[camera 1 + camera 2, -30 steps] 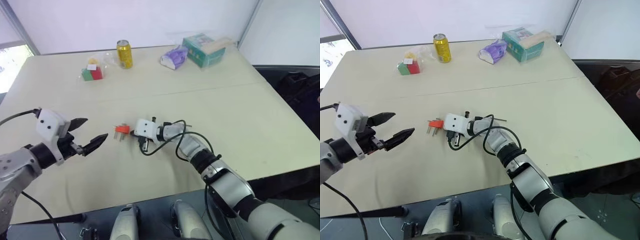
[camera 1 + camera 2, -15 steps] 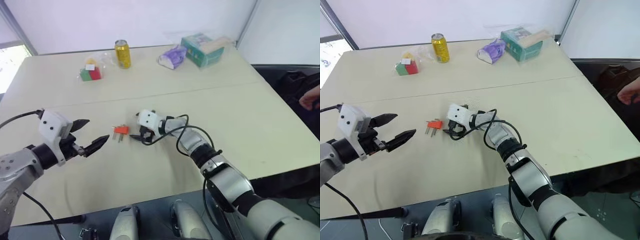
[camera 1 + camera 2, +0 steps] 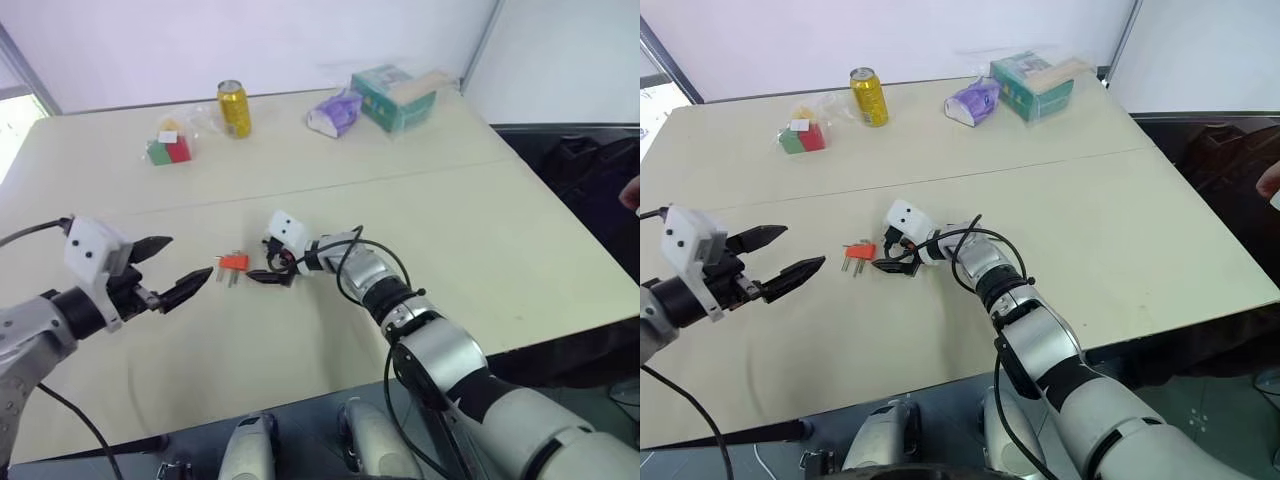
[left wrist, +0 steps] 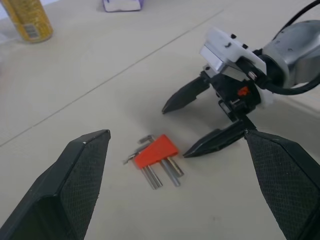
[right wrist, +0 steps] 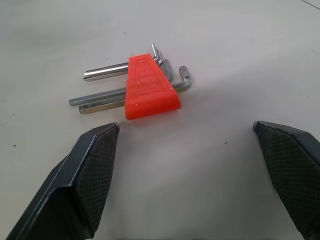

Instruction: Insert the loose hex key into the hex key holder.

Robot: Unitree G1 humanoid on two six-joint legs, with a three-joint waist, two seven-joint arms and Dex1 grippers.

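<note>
1. The right gripper has its jaws wide apart and holds nothing; its two black fingers point at the hex key holder from just beside it, with a small gap of bare tabletop between.
2. The hex key holder is a red-orange wedge that lies flat on the tabletop. Several metal keys pass through it; their long shafts stick out at one side and their short bent ends at the other side.
3. I cannot tell which of these rods is the loose hex key, or whether it sits in the holder; I see no single key lying apart from the block.
4. The left gripper also has its jaws apart and is empty. It hangs above the tabletop on the other side of the holder, near it but not touching, and its tips point toward the holder.
5. So the holder lies between the two grippers, closer to the right one.
6. A black cable curls around the right wrist.
7. Far behind, near the back edge of the tabletop, stand a yellow can, red and green toy blocks in a clear bag, a purple packet and a teal box, all well apart from the grippers.
</note>
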